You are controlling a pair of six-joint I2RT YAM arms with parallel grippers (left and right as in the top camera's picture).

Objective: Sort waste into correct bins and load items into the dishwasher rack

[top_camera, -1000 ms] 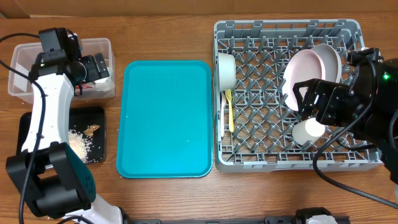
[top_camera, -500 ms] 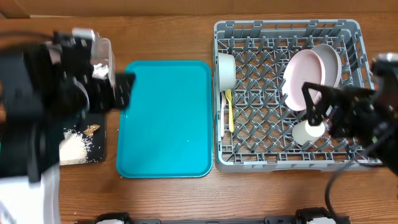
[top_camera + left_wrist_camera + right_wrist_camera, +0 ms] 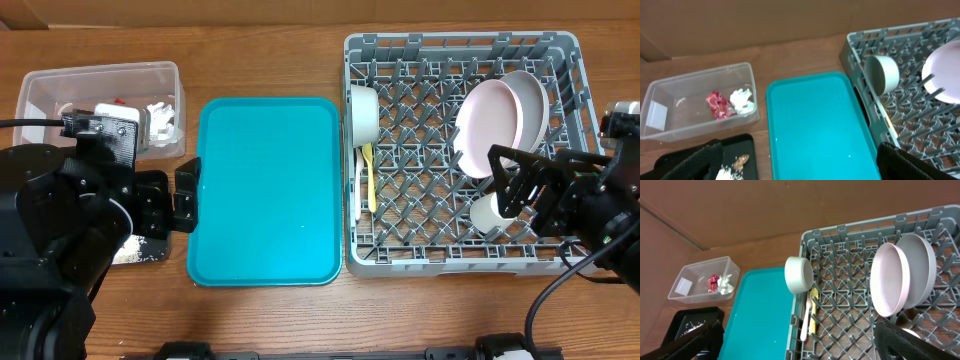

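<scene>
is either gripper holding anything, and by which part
Nothing is held. The left gripper and the right gripper are both wide open, with nothing between the jaws.

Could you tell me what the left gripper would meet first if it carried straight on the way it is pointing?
Most likely the brown wall behind the table: in the left wrist view it stands ahead of the left gripper, beyond the teal tray. Depth is unclear, so this is a judgement.
</scene>
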